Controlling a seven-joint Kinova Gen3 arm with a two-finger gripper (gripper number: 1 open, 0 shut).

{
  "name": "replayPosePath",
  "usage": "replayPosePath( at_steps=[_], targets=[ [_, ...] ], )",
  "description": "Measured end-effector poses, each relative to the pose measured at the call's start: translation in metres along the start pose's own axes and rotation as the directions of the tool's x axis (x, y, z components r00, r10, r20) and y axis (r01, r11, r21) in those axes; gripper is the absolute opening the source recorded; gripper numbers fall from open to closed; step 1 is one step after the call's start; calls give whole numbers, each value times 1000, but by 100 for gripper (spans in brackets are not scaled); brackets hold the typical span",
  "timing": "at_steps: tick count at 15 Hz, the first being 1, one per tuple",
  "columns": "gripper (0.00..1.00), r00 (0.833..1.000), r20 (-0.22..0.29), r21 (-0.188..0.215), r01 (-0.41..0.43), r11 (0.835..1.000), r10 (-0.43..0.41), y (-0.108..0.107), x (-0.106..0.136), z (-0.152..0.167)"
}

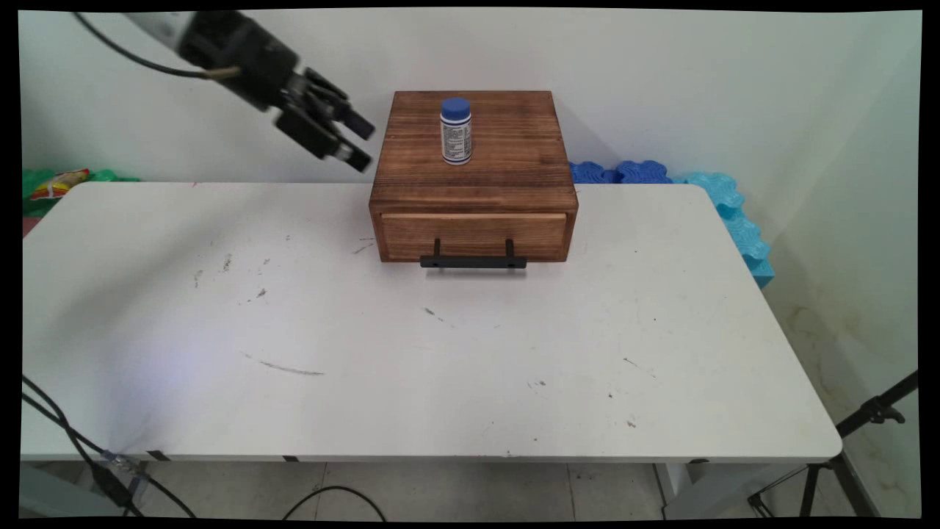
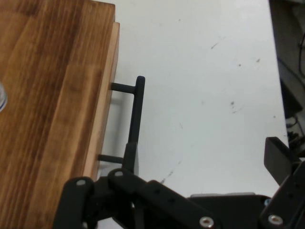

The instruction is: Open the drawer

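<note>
The black two-finger gripper is hanging in the air above the white table, just off the left side of the dark-stained wooden drawer box, and its fingers are standing wide apart, holding nothing. It is pointing down and to the right, towards the box's left edge, but not touching it.

The box is sitting at the middle of the table's far edge, with its single drawer closed and facing the near side. A black bar handle is projecting from the drawer front on two short posts. In the hand view that handle is showing between the box's front edge and the bare table, with one finger rising at the right.

A small white bottle with a blue cap and a printed label is standing upright on the box's top, near its middle.

Blue foam pieces are lying beyond the table's far right corner.
</note>
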Motion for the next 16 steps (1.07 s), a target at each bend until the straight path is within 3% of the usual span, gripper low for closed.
replayPosePath(
  at_steps=[3,8,16],
  targets=[
    [100,996,81,18,-39,999,38,10,22,42],
    [100,978,188,40,-99,994,90,11,33,95],
    [100,927,335,54,-198,979,169,6,24,191]
  ],
)
